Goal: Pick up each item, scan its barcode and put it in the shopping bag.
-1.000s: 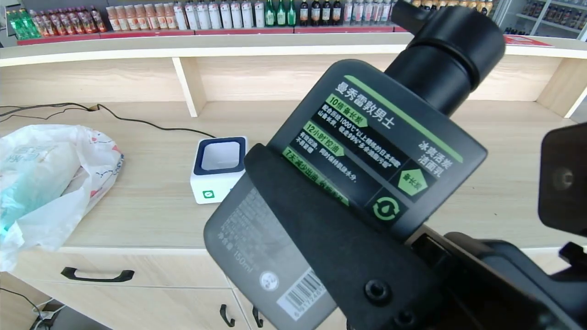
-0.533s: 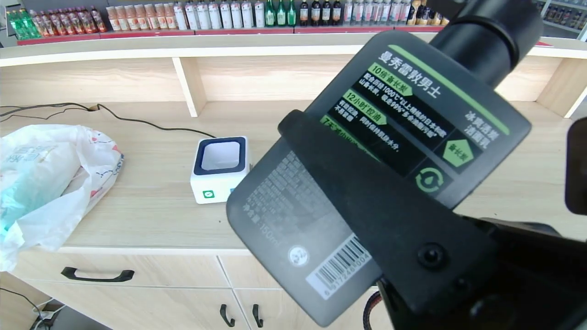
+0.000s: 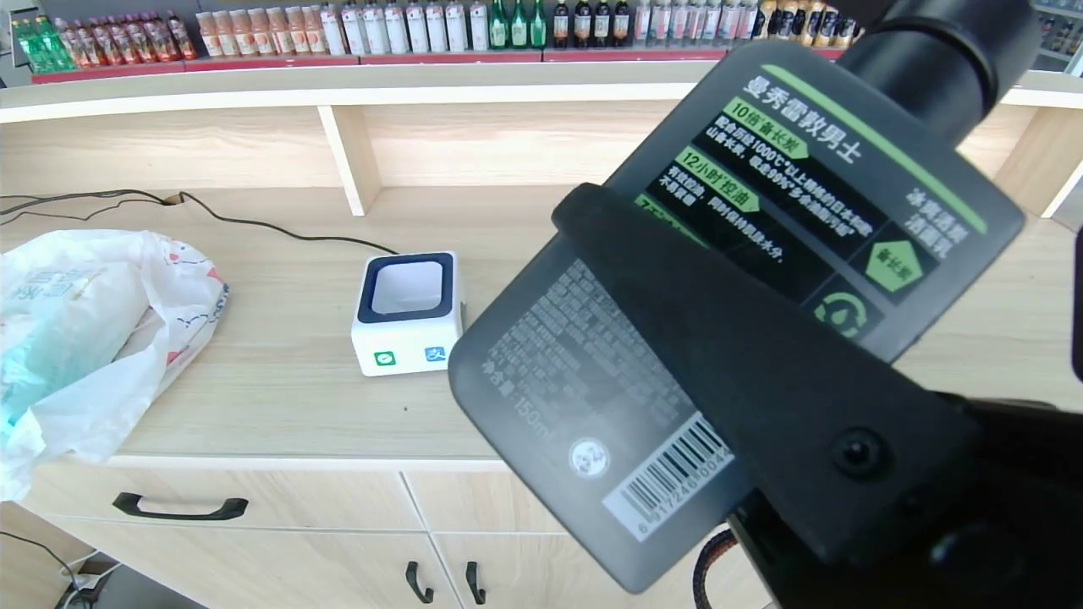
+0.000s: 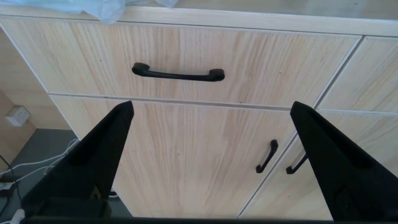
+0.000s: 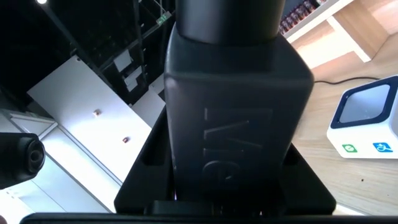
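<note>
a pale wooden counter point(image 3: 279, 381) runs across the scene, with an open shelf unit along its far edge and rows of drinks bottles point(image 3: 423, 25) on the racks behind. drawers and cupboard doors with black handles point(image 4: 177, 73) sit under its near edge.

a black toiletry bottle point(image 3: 795, 186) is held up in the air over the right part of the counter, close to the head camera. it is tilted, with its round black cap point(image 3: 939, 42) toward the far right and its flat base toward the near left. the right gripper point(image 5: 227, 174) is clamped across the bottle's middle. one broad black finger point(image 3: 719, 355) lies over the printed face, and the right wrist view shows the fingers pressed against both sides of the bottle. the printed face, with its green-striped label, is turned up toward the head camera.

a white plastic shopping bag point(image 3: 93, 338) lies slumped on the left end of the counter, partly hanging over the near edge, with something pale blue-green showing through it.

the left gripper point(image 4: 211, 109) is low in front of the cupboard fronts, its two fingers spread wide with nothing between them.

a small white scanner point(image 3: 408, 311) with a dark blue rim around its window stands on the counter between the bag and the bottle, apart from both. the barcode point(image 3: 673, 469) is a white sticker near the bottle's base, facing up and not toward the scanner window. a thin dark cable point(image 3: 254, 224) runs along the counter from the far left to the scanner.
</note>
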{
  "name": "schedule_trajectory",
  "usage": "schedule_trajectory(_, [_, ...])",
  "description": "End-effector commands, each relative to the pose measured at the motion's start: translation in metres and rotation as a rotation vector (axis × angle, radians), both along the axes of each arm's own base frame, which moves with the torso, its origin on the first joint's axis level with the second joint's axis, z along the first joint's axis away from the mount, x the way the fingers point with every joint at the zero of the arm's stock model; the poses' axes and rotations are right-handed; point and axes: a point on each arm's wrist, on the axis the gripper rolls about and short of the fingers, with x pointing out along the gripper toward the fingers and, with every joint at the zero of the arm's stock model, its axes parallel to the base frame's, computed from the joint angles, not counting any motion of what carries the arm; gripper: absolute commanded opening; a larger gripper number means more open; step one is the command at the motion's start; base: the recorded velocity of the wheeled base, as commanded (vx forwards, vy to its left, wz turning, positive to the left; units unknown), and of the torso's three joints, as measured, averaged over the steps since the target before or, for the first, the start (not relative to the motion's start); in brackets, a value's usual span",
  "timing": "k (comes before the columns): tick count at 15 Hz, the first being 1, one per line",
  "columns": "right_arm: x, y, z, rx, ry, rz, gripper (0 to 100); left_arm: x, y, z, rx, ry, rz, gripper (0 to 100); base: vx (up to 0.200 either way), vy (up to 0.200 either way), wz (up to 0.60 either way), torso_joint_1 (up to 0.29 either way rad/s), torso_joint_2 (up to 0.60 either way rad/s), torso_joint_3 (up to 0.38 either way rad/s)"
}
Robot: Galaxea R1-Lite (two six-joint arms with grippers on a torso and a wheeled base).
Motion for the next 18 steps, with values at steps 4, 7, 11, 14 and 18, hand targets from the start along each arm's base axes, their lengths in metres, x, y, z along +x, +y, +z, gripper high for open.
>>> schedule_trajectory(4, [-0.002,-0.007,-0.001,-0.004,0.002,-0.001,0,0.0,0.0,0.0,0.0,-0.001,0.0,100,0.0,0.0,0.0,0.0,0.0,0.0])
schedule_trajectory(7, [-0.001,-0.007,-0.001,-0.004,0.002,-0.004,0,0.0,0.0,0.0,0.0,-0.001,0.0,100,0.0,0.0,0.0,0.0,0.0,0.0])
schedule_trajectory(11, [-0.001,-0.008,-0.002,-0.006,0.002,-0.006,0,0.0,0.0,0.0,-0.003,-0.001,0.002,100,0.0,0.0,0.0,0.0,0.0,0.0])
schedule_trajectory(14, [0.017,-0.017,-0.012,-0.058,0.006,-0.097,0,0.0,0.0,0.0,-0.005,0.001,0.0,100,0.0,0.0,0.0,0.0,0.0,0.0])
schedule_trajectory(18, [0.046,-0.048,-0.042,-0.274,-0.086,-0.235,0,0.0,0.0,0.0,-0.008,0.004,0.0,100,0.0,0.0,0.0,0.0,0.0,0.0])
